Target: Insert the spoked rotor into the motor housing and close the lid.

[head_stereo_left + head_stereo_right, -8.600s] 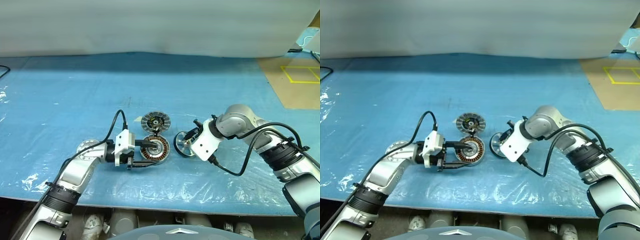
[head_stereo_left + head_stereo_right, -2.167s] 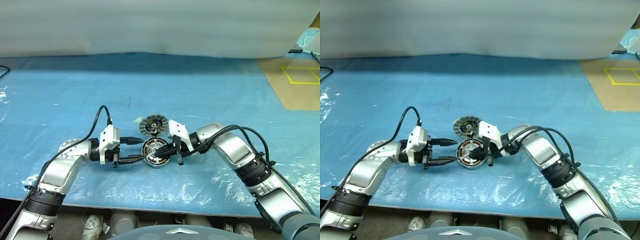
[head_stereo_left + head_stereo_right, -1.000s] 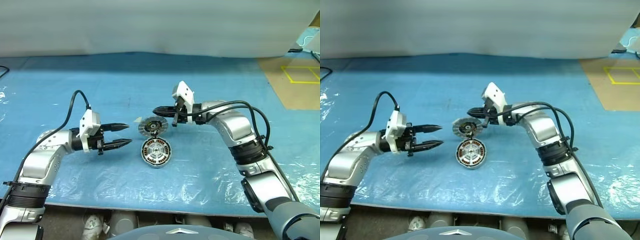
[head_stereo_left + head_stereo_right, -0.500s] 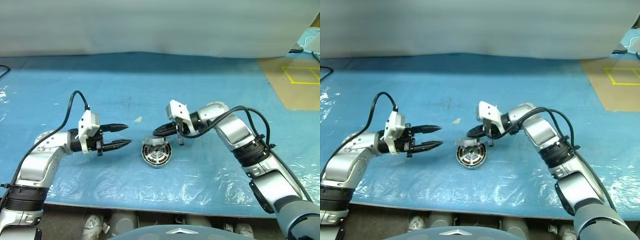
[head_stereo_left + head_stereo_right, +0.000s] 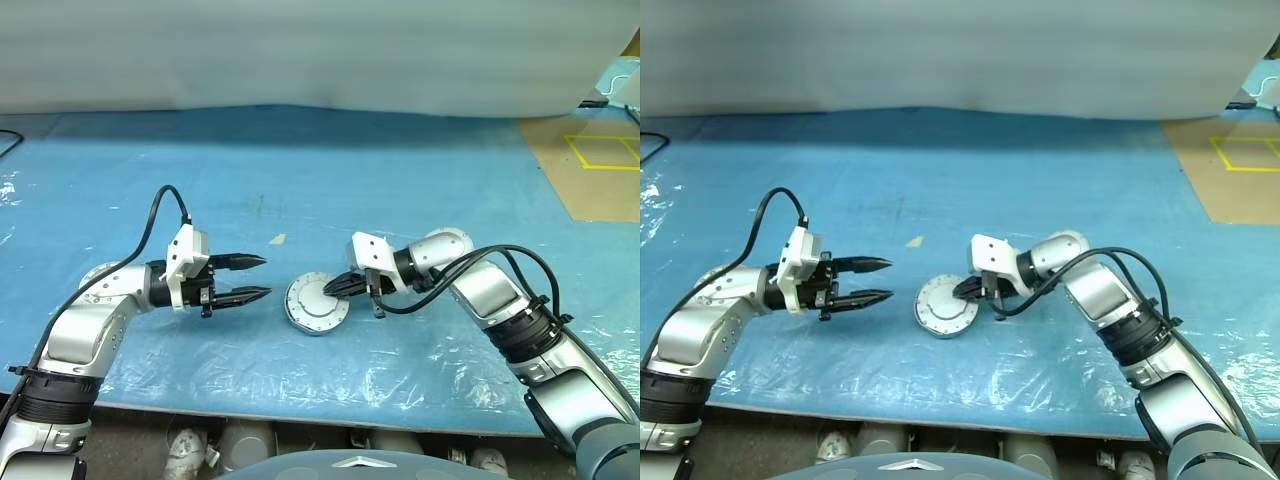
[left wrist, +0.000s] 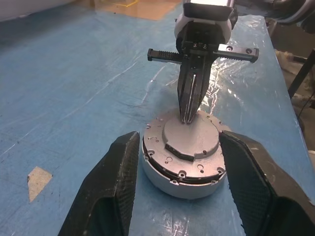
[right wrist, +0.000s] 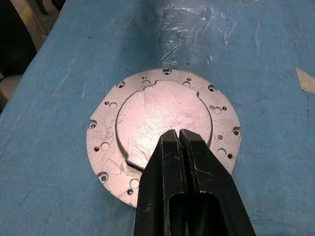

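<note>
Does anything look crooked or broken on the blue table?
Yes, the lid looks slightly crooked. The flat grey round metal lid sits slightly tilted on the round housing beneath it, on the blue plastic-covered table. The right gripper, shut, rests its tips on the lid's top. The left gripper is open, off to one side. A small tan scrap lies nearby.

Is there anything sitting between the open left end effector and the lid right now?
Nothing visible does. The left end effector stands open beside the lid, with bare blue mat between them. The shut right end effector rests its tips on the lid's top from the opposite side.
</note>
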Controlling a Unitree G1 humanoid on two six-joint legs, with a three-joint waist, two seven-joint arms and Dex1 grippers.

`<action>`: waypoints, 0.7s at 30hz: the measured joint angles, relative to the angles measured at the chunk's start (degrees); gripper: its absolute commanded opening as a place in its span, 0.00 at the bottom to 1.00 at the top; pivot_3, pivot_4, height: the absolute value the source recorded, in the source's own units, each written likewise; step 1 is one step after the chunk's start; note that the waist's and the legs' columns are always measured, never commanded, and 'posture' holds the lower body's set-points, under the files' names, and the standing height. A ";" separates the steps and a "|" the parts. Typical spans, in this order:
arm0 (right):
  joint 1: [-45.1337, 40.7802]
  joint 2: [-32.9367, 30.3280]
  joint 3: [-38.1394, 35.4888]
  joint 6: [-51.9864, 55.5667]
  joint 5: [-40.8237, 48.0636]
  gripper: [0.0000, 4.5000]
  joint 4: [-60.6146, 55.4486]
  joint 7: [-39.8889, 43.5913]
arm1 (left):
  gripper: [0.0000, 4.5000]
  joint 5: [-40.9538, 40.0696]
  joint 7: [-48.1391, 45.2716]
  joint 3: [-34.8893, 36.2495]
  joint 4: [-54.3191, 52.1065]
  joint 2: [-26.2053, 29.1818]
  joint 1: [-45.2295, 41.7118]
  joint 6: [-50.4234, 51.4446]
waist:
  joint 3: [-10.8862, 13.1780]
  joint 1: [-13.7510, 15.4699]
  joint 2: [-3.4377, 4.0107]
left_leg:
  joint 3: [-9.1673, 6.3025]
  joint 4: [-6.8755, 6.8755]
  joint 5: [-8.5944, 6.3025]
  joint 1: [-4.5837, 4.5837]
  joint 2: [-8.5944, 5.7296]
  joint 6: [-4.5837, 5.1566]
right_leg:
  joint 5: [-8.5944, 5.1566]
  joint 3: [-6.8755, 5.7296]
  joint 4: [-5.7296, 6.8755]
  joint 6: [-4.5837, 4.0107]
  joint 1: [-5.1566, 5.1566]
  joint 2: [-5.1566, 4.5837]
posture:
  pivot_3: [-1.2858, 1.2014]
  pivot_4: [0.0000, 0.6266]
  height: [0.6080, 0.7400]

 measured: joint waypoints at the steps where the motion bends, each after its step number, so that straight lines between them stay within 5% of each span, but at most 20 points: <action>1: 0.20 0.00 -0.68 1.74 0.95 0.00 -0.96 -0.10 | 0.61 0.00 0.02 -0.05 -0.04 -0.12 -0.01 0.01 | 0.00 0.00 0.00 | 0.00 0.00 0.00 -0.02 0.01 0.00 | 0.00 0.00 0.01 0.00 -0.02 0.01 | 0.52 0.24 1.00; 6: -1.70 0.30 -7.01 8.44 6.67 0.09 -7.16 -2.30 | 0.61 -0.10 0.02 -1.06 -1.75 -0.29 1.00 0.06 | 0.01 -0.15 0.01 | 0.00 -0.03 0.00 -0.02 0.02 0.00 | 0.00 0.01 0.01 0.00 -0.06 0.02 | 0.52 0.24 1.00; 18: 1.80 -1.69 -1.98 -0.01 1.98 0.99 -9.20 -2.02 | 0.61 2.52 -1.18 -4.26 -2.94 -0.26 4.93 -3.18 | 0.01 -0.12 0.01 | 0.00 -0.03 0.00 0.01 0.02 0.00 | -0.01 0.00 0.03 -0.01 -0.05 0.01 | 0.52 0.24 1.00; 21: 1.61 -0.50 -1.46 -0.68 1.33 1.00 -7.62 -2.21 | 0.61 3.57 -1.22 -4.33 -2.94 -0.23 5.90 -4.74 | 0.01 -0.19 0.01 | 0.00 -0.02 0.00 0.00 0.00 0.00 | -0.01 0.03 0.00 0.00 -0.05 0.01 | 0.52 0.24 1.00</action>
